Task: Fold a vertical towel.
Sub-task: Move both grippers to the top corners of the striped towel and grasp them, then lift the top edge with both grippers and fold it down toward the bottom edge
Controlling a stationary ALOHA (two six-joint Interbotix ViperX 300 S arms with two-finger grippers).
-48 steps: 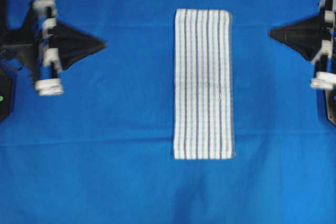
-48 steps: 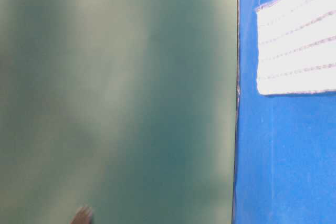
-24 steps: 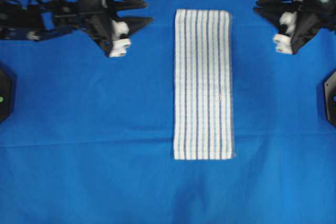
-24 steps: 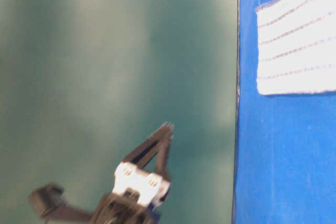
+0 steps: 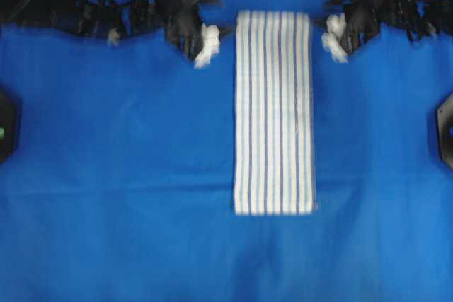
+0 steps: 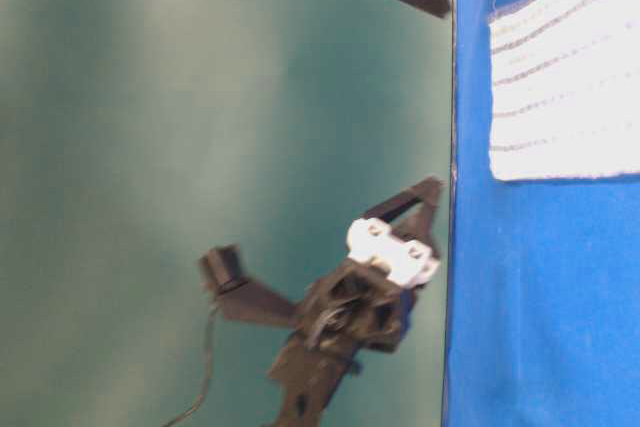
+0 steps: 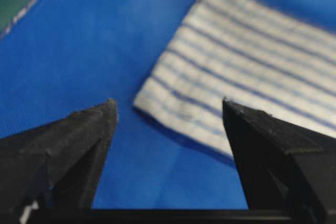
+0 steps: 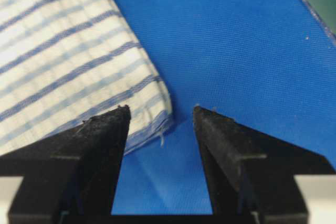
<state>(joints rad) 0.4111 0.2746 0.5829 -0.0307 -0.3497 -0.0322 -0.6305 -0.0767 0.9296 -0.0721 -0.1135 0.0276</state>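
towel flat (unfolded), left claw open, right claw open

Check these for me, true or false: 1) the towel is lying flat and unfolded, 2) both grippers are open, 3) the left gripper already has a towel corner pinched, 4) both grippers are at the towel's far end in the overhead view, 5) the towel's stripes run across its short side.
1) True. The towel lies flat at full length on the blue table cloth.
2) True. The left gripper and the right gripper both show a clear gap between the fingers.
3) False. Its fingers hover open short of the corner; nothing is between them.
4) True. They flank the top end, one on each side.
5) False. The stripes run lengthwise.
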